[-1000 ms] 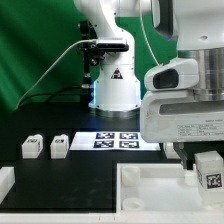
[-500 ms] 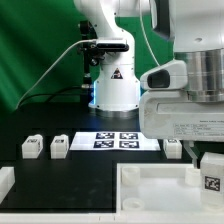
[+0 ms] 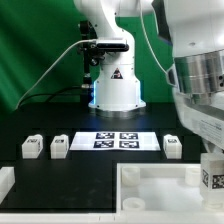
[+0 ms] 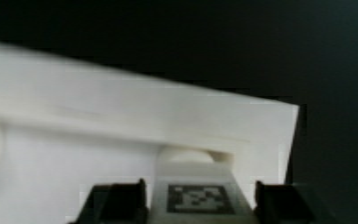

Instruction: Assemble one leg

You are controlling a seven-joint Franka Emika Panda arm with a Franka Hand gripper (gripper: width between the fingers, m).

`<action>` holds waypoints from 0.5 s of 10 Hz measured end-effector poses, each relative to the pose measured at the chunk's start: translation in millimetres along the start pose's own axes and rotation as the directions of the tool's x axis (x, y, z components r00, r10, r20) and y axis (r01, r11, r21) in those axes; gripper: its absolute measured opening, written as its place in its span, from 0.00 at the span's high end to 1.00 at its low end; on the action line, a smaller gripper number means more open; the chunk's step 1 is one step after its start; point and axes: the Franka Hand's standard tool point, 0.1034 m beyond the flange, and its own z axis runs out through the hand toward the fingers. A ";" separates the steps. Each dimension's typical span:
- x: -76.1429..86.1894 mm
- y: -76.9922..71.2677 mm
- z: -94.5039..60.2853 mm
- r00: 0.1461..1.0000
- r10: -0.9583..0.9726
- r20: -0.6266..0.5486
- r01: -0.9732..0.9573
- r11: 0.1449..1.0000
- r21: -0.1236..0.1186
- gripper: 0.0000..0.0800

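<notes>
My gripper (image 3: 211,168) is shut on a small white leg (image 3: 213,180) with a black-and-white tag, low at the exterior view's right. It holds the leg over the big white tray-like frame (image 3: 150,178). In the wrist view the leg (image 4: 197,195) sits between the two dark fingers (image 4: 108,203), with a broad white surface (image 4: 105,110) right under it. I cannot tell whether the leg touches that surface. Three more legs lie on the black table: two at the left (image 3: 33,147) (image 3: 59,147) and one at the right (image 3: 172,148).
The marker board (image 3: 118,140) lies in the middle of the table in front of the robot's white base (image 3: 115,90). A white block (image 3: 5,181) sits at the front left edge. The arm's bulky body fills the exterior view's right side.
My gripper has moved only a little. The arm's body has shifted aside, so the leg lying right of the marker board now shows.
</notes>
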 end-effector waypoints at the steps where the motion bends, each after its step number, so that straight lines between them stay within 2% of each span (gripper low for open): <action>1: -4.3 0.6 1.2 0.994 0.112 0.006 -0.112 0.994 -0.001 0.63; 2: -4.8 0.7 1.3 0.992 0.122 0.006 -0.122 0.992 -0.001 0.63; 3: -5.1 0.7 1.4 0.992 0.123 0.007 -0.123 0.992 -0.001 0.50; 4: -5.5 0.8 1.4 0.993 0.114 0.007 -0.114 0.993 -0.001 0.50; 5: -5.5 0.8 1.4 0.994 0.106 0.007 -0.105 0.994 -0.001 0.33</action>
